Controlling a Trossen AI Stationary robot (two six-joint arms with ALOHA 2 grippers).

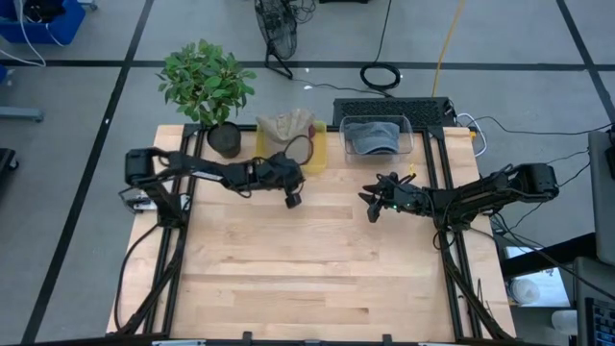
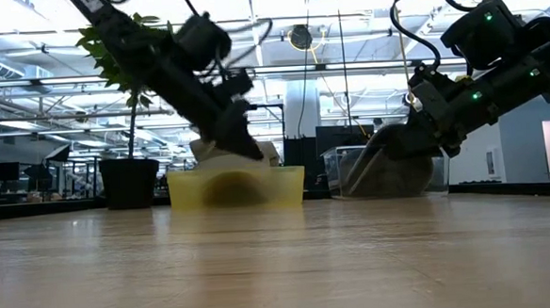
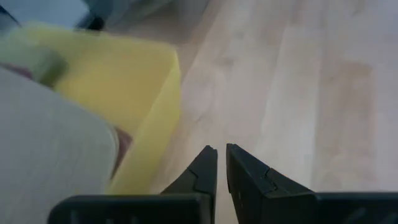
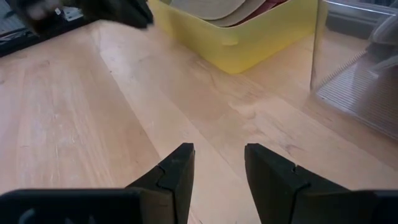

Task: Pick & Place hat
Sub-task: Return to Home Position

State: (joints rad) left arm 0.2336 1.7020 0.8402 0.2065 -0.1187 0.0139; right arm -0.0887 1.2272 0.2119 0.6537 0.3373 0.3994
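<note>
High view: we judge homing underway, left end effector [image 1: 292, 198] closed by the yellow bin [image 1: 319, 146], right end effector [image 1: 371, 208] open, both needing retraction.

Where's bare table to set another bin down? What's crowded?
Free: the table from both grippers to its front edge, and the strip between left gripper and right gripper. Crowded: the back edge, where plant, yellow bin and clear bin stand in a row, left gripper beside the yellow bin.
</note>
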